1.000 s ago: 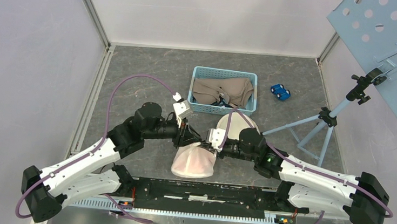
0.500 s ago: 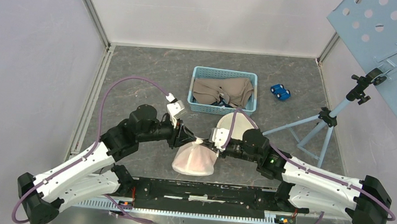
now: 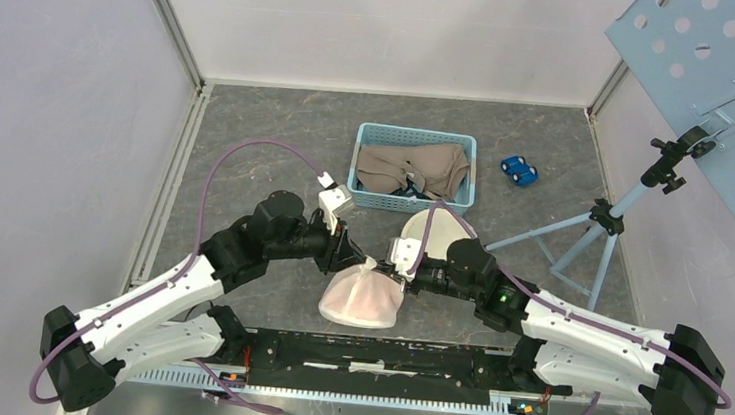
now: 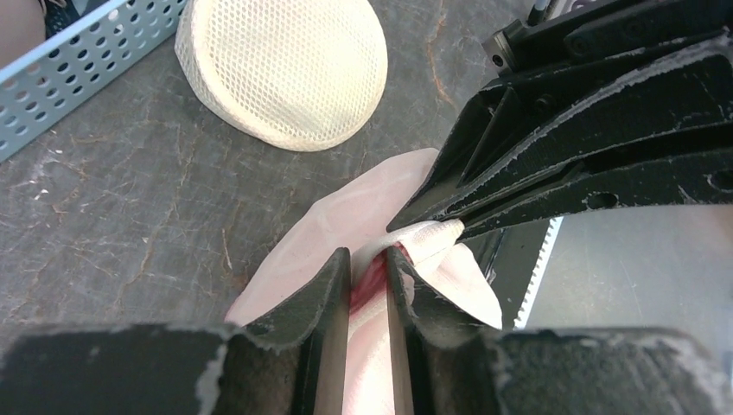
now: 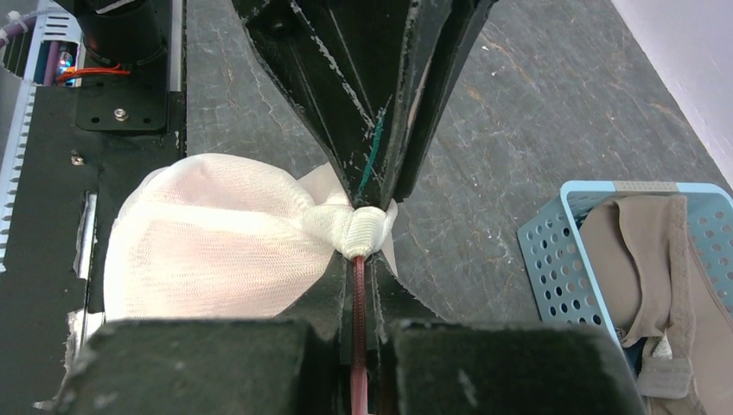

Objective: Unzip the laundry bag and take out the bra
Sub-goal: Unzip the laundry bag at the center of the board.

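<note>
bag pos: laundry bag (image 3: 360, 302) hangs lower centre of top view above the grey table (image 3: 279, 140), btwn the two arms, top edge bunched into a peak.
L jaws: left gripper (image 4: 367, 256) nearly together, narrow gap, pinching a fold at the bag's top edge; pink/red material shows in the gap.
R jaws: right gripper (image 5: 360, 262) pressed together on a dark red strip at the bag's rim, w/ a knot of bunched mesh right at its tips.
rel: both grippers meet tip to tip at the peak, L from frame left, R from frame right; bag body spreads toward frame bottom.
zip: slider not made out; can't tell if undone.
bra: not clearly seen, only a pinkish tint through the mesh.
hidden: bag's top edge covered by fingers in top view.
nearby: cream mesh dome (image 3: 439, 232) up-right of bag, apart; blue basket (image 3: 359, 167) w/ beige garment (image 3: 417, 167) beyond.
</note>
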Controlling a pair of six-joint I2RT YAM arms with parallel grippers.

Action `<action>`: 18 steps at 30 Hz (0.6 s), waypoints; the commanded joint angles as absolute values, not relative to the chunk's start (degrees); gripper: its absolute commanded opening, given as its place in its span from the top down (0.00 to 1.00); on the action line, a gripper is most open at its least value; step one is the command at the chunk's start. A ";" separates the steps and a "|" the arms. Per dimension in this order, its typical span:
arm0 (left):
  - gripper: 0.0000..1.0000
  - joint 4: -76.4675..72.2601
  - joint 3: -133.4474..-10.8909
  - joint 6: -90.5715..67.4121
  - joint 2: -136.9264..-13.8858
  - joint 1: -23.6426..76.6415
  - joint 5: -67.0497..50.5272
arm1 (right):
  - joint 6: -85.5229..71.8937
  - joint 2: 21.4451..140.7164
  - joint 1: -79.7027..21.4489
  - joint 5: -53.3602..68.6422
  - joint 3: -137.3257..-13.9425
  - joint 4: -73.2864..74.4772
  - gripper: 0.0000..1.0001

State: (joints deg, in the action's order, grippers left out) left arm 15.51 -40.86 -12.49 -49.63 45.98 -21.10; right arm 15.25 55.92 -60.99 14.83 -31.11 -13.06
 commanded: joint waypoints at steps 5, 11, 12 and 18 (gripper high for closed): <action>0.75 4.62 -39.35 -21.18 -52.94 46.23 -28.10 | 15.20 56.27 -61.08 15.44 -32.34 -18.61 1.00; 0.76 0.57 -38.95 -22.76 -52.69 46.73 -33.73 | 15.58 56.64 -61.03 14.85 -32.47 -18.35 1.00; 0.77 0.44 -39.07 -22.76 -52.71 46.92 -34.27 | 15.64 56.86 -61.07 14.85 -32.61 -18.27 1.00; 0.78 0.20 -39.55 -22.50 -52.22 48.71 -35.76 | 15.82 58.77 -61.10 14.51 -33.35 -17.45 1.00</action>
